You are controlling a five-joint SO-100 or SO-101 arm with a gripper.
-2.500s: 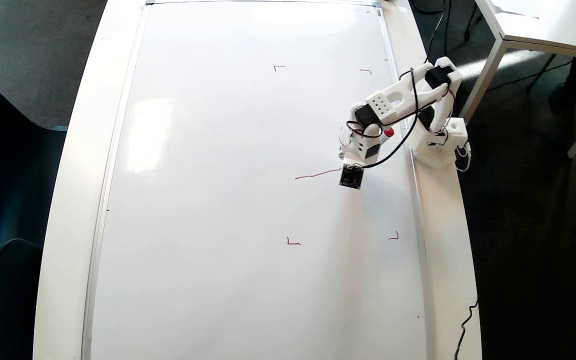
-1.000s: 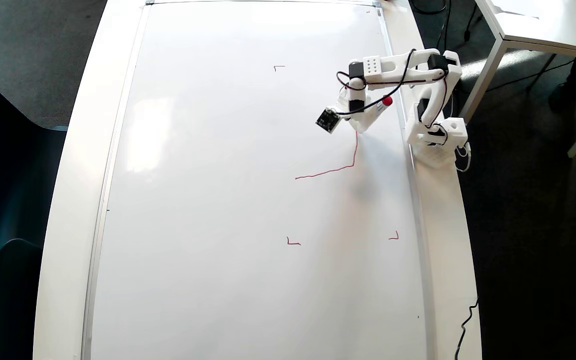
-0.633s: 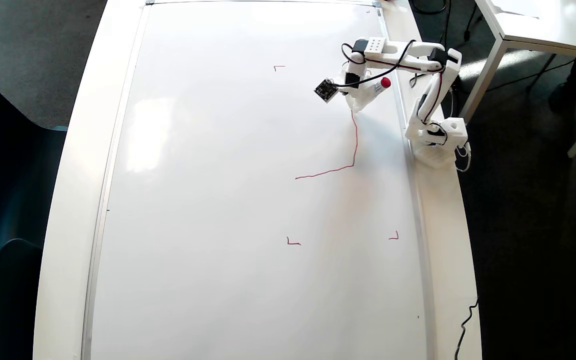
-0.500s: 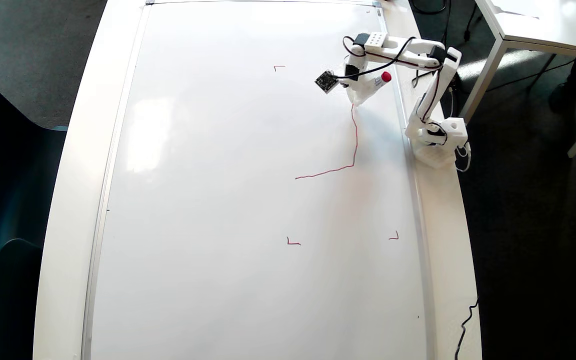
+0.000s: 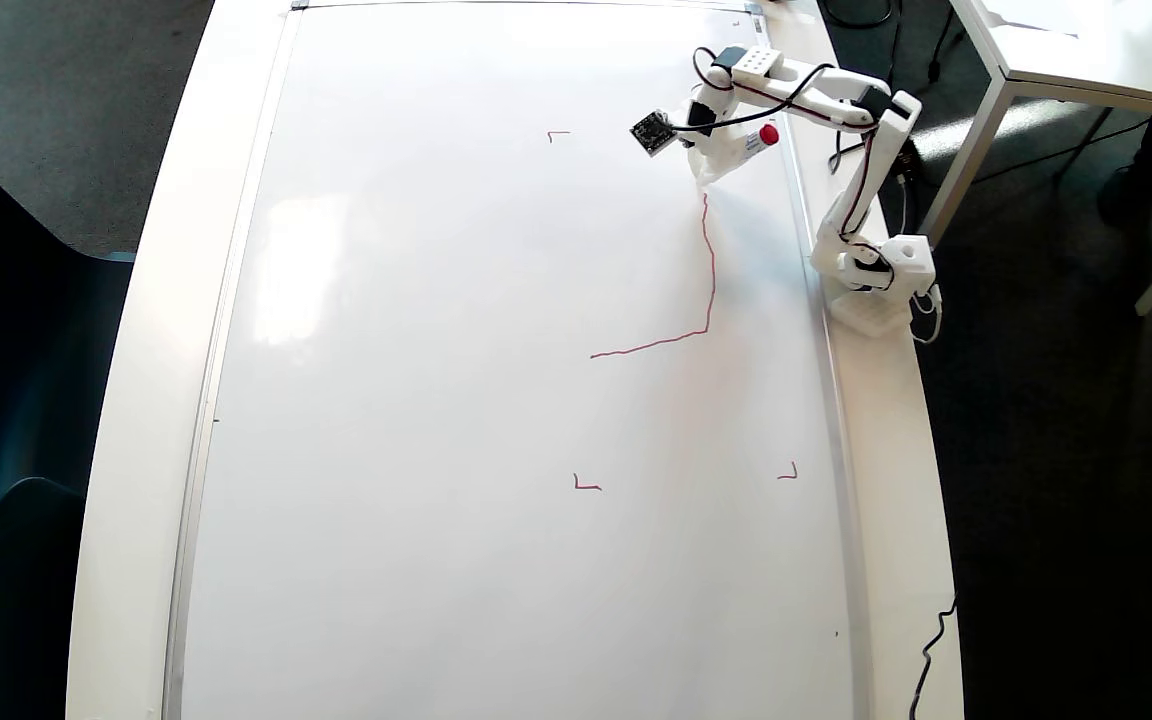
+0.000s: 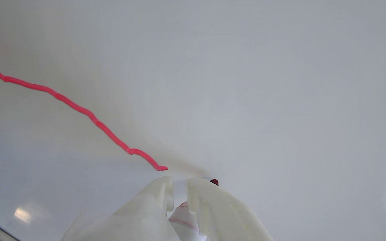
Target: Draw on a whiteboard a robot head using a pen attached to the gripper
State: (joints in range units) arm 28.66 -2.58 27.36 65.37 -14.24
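The whiteboard (image 5: pixel 436 400) fills the table. On it, the robot head (image 5: pixel 710 290) is only a red L-shaped stroke at right. The gripper (image 5: pixel 704 172) sits at the stroke's top end, its fingers (image 6: pixel 213 207) clamped on the pen (image 5: pixel 751 145).

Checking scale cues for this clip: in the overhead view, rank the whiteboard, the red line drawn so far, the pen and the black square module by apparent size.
1. whiteboard
2. red line
3. pen and black module: look alike; the gripper hides part of the pen, so unranked.
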